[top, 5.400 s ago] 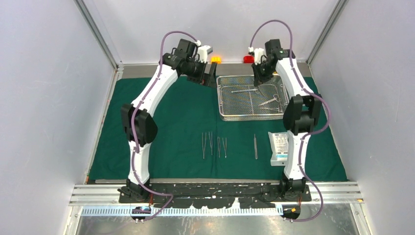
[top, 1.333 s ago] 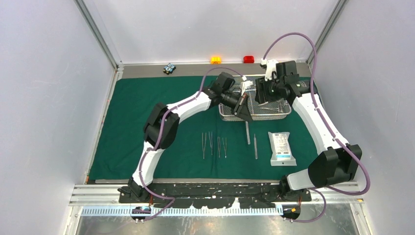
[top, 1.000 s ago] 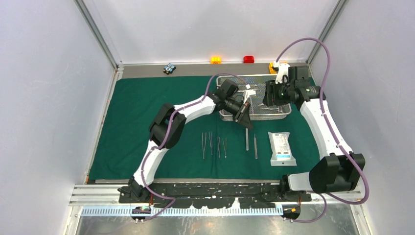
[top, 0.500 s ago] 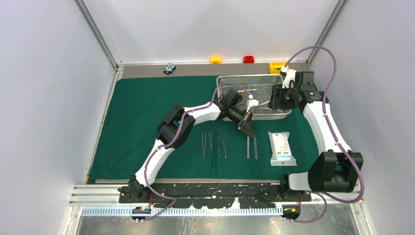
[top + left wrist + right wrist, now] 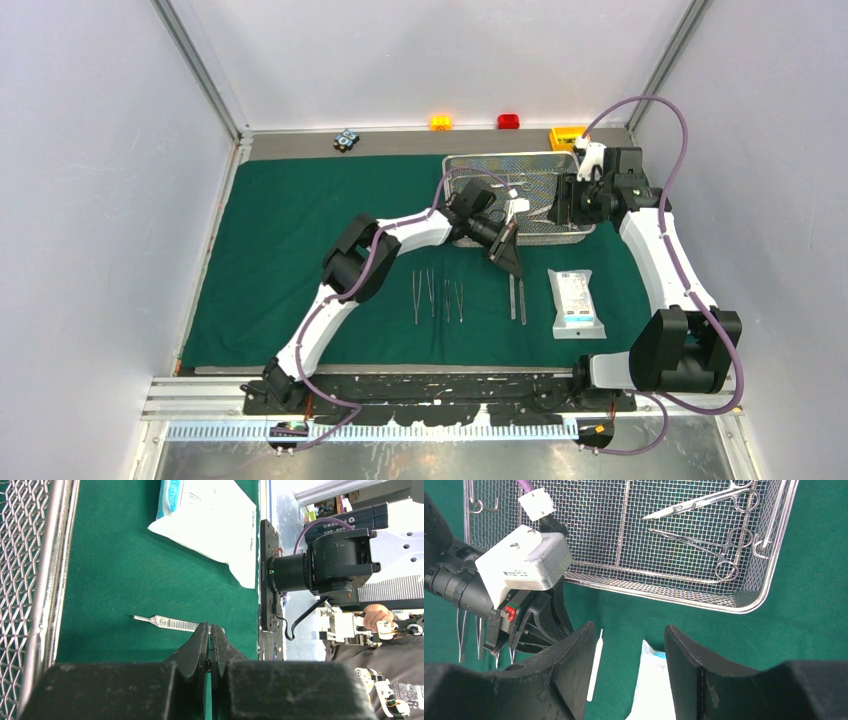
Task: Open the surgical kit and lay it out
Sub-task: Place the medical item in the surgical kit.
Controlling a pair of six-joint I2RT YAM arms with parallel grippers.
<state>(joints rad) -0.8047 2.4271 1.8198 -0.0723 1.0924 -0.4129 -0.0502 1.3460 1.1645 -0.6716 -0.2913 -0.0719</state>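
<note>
The dark green drape lies spread out, with the wire-mesh tray at its far right. The tray holds scissors and forceps. Several tweezers and the white pouch lie on the cloth. My left gripper is low over the cloth, shut on the top end of a slim silver handle. A second handle lies next to it. In the left wrist view the shut left gripper hides the held handle. My right gripper hangs open and empty over the tray's near right edge.
On the bare strip behind the drape stand a yellow box, a red block, an orange block and a small dark piece. Grey walls close in the left, right and far sides.
My left gripper has come from the tray down toward me, bringing the slim handle beside the one on the cloth. The right arm swung to the tray's right side, then stopped.
</note>
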